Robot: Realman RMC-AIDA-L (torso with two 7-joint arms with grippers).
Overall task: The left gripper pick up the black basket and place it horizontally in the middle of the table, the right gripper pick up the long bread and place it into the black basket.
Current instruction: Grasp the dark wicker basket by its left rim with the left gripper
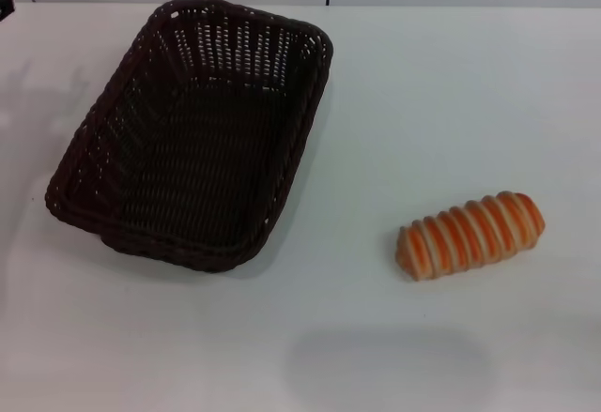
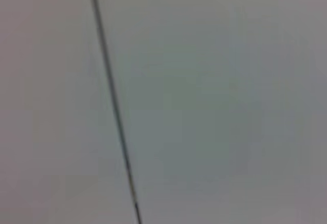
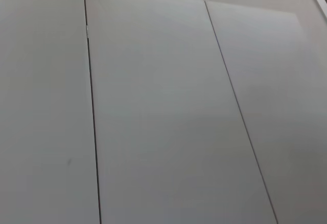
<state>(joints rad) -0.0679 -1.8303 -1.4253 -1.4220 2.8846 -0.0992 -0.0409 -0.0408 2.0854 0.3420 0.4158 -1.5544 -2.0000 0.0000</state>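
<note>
Neither hand is in view, so I cannot tell their state, but the dark woven wicker basket lies on the left of the white surface, long axis running away and slightly rightward, nearer the left arm, the striped orange-and-cream bread loaf well apart on the right.

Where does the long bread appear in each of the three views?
Head view: the bread lies on the table, lower right, apart from the basket.
Left wrist view: not in it.
Right wrist view: not in it.
Shared landmark: none certain; both wrist views show only pale panels with dark seams.
</note>
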